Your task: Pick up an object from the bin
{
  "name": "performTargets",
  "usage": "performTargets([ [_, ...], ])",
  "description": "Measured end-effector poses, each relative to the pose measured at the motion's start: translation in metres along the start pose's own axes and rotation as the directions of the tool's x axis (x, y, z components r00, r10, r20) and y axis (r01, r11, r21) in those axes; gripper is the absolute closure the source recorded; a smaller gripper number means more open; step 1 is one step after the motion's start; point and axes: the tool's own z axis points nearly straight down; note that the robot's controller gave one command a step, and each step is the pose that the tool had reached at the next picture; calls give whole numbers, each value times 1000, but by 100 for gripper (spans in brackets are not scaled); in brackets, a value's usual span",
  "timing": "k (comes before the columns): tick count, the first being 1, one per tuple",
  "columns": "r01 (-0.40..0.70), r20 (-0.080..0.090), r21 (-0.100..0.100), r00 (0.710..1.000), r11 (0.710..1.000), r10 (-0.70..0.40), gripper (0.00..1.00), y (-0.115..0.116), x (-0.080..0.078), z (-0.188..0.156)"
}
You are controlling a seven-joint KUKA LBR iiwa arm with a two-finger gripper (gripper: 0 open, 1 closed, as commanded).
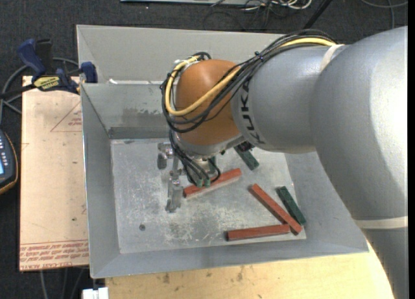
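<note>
My gripper (172,203) reaches down under the orange wrist cover to the bin floor, left of the middle. Just right of it lies a red-orange flat bar (213,182), tilted, with its left end close against the gripper. A dark green bar (247,157) lies behind that one, partly hidden by the arm.
Toward the front right of the bin are two more red bars, one slanted (275,208) and one lying along the front wall (257,232). A second dark green bar (291,205) lies beside the slanted one. The arm covers the bin's back right.
</note>
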Motion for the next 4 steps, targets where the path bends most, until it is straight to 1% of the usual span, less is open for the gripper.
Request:
performTargets([
  [1, 10, 4, 1, 1000, 1000, -10, 0, -86, 0, 45],
  [2, 16, 9, -4, 1000, 1000, -16, 100, -80, -1, 42],
  [3, 358, 18, 2, 934, 934, -358, 100, -78, -55, -24],
  [4, 348, 21, 4, 937, 937, -348, 100, -93, -61, -120],
])
